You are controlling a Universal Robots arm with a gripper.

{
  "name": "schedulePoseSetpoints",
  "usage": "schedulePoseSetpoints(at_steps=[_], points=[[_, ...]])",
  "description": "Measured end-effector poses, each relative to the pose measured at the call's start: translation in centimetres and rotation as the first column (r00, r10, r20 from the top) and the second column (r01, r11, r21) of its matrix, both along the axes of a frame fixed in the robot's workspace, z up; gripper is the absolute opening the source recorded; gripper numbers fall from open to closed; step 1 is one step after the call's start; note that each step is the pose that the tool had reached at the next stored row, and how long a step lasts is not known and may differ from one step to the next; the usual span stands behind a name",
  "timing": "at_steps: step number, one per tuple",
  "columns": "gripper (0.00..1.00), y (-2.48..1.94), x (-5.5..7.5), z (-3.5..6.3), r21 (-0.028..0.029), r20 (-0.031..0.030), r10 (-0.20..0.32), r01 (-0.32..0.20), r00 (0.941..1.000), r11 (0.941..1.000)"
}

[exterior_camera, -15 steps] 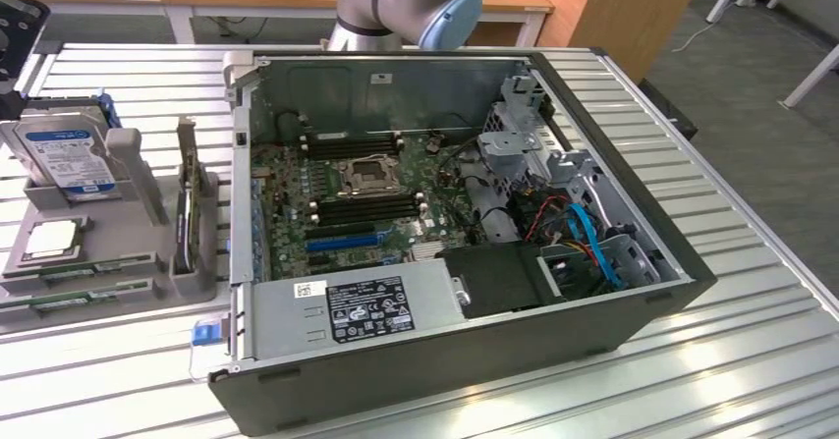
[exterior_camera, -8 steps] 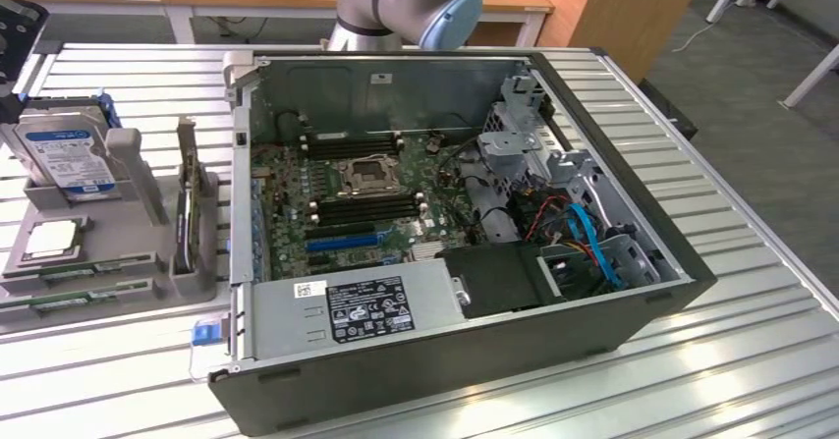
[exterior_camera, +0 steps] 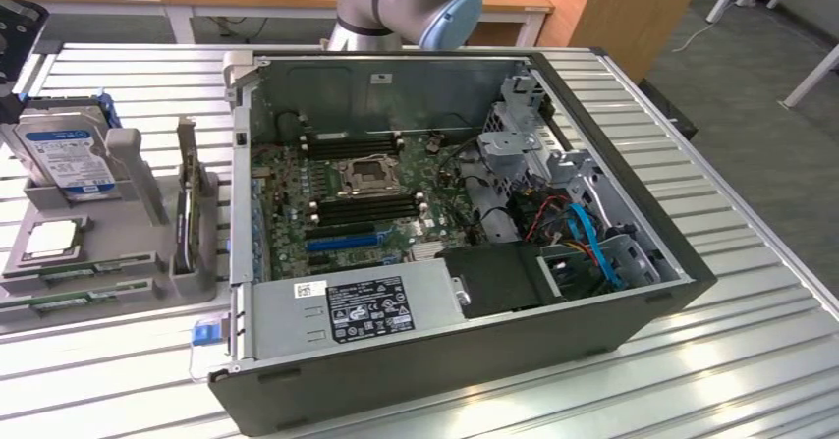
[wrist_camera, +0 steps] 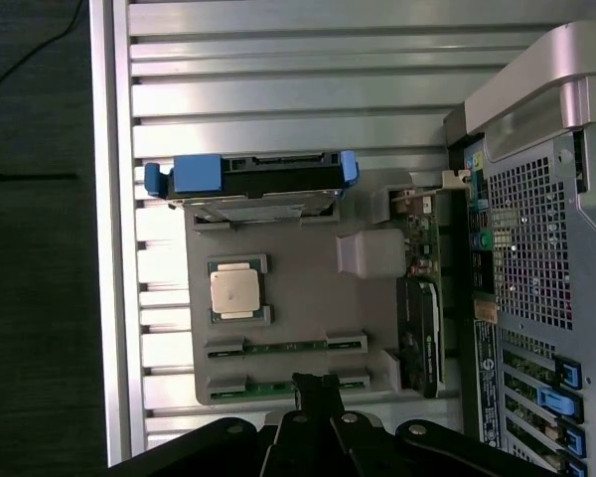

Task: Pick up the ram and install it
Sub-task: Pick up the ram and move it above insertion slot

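Observation:
Two green ram sticks lie on edge in slots of the grey holder [wrist_camera: 308,298], one ram stick [wrist_camera: 283,347] beside the other [wrist_camera: 263,389]; in the exterior view they sit at the holder's near end [exterior_camera: 82,268] [exterior_camera: 69,301]. My gripper [wrist_camera: 316,384] is shut with nothing in it, well above the holder, and its black tips line up with the outer ram stick. The open computer case [exterior_camera: 630,321] lies on the table, its motherboard showing black memory slots [exterior_camera: 373,206] next to the processor socket [exterior_camera: 367,176]. The arm's elbow [exterior_camera: 419,2] is behind the case.
On the holder also stand a hard drive with blue ends [wrist_camera: 253,177] [exterior_camera: 73,159], a square silver processor chip [wrist_camera: 235,291] [exterior_camera: 53,238] and an upright expansion card [wrist_camera: 420,328] [exterior_camera: 195,218]. Everything rests on a ribbed metal table [exterior_camera: 748,360]. A blue cable shows in the case's right side.

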State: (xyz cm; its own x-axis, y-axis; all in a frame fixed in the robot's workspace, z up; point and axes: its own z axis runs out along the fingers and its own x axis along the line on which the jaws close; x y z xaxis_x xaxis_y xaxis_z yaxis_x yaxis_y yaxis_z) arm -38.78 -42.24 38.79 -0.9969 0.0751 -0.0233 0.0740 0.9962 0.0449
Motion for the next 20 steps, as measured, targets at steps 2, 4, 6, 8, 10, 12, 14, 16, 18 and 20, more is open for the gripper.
schedulePoseSetpoints(at_steps=[2,4,6,8,10,12,14,16,18,20], points=[[0.10,0.00,0.00,0.00,0.0001,0.0000,0.001,-0.001,1.0000,1.0000],[0.10,0.00,-0.01,0.00,0.0001,0.0000,0.006,-0.006,1.0000,1.0000],[0.10,0.00,-0.02,0.00,0.0000,0.0000,0.018,-0.018,0.9998,0.9998],[0.10,0.00,-0.03,0.00,0.0000,-0.0001,0.038,-0.038,0.9993,0.9993],[0.10,0.00,-0.04,0.01,-0.0002,-0.0002,0.064,-0.064,0.9979,0.9979],[0.10,0.00,-0.05,0.01,-0.0003,-0.0002,0.094,-0.094,0.9956,0.9956],[0.10,0.00,-0.04,0.00,-0.0003,0.0000,0.126,-0.126,0.9920,0.9920],[0.10,0.00,-0.05,0.00,-0.0005,-0.0001,0.159,-0.159,0.9873,0.9873],[0.10,0.00,-0.05,0.00,-0.0007,0.0000,0.193,-0.193,0.9813,0.9813],[0.10,0.00,-0.05,0.00,-0.0010,-0.0001,0.227,-0.227,0.9738,0.9738]])
